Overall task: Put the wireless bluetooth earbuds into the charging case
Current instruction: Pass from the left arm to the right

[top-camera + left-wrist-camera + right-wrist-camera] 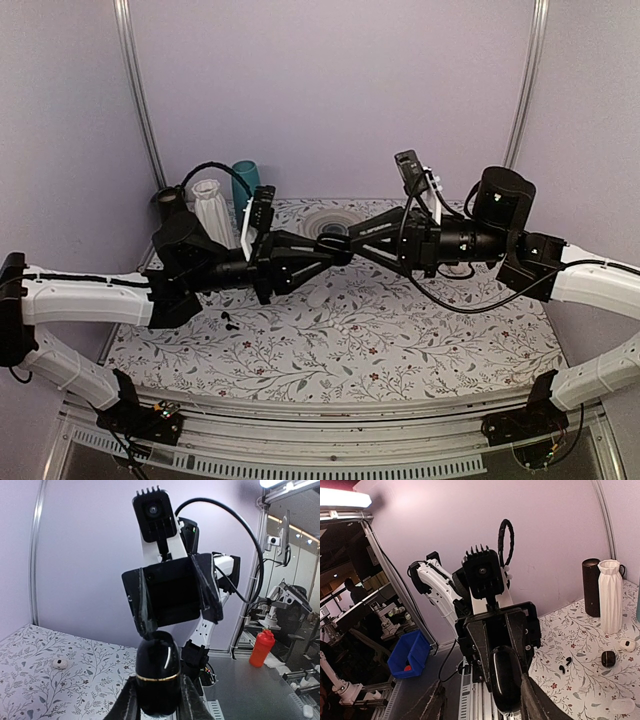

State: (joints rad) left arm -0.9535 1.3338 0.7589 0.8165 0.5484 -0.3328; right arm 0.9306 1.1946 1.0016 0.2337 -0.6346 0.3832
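A glossy black charging case (157,672) with a thin gold band is held up over the table, my left gripper (158,689) shut on its lower half. Its lid looks closed along the band. My right gripper (485,700) faces it from the other side and stands open around the case (507,680): one finger (535,700) is next to it and the other is well away. In the top view both grippers meet mid-table (335,243). Two black earbuds (565,665) lie on the flowered cloth, also visible as the earbuds (228,320) near the left arm.
A white ribbed vase (212,210), a teal cup (245,180) and a dark cylinder (165,200) stand at the back left. A small white case (626,644) and a small black object (608,658) lie near the vase. A round dish (330,222) sits at the back.
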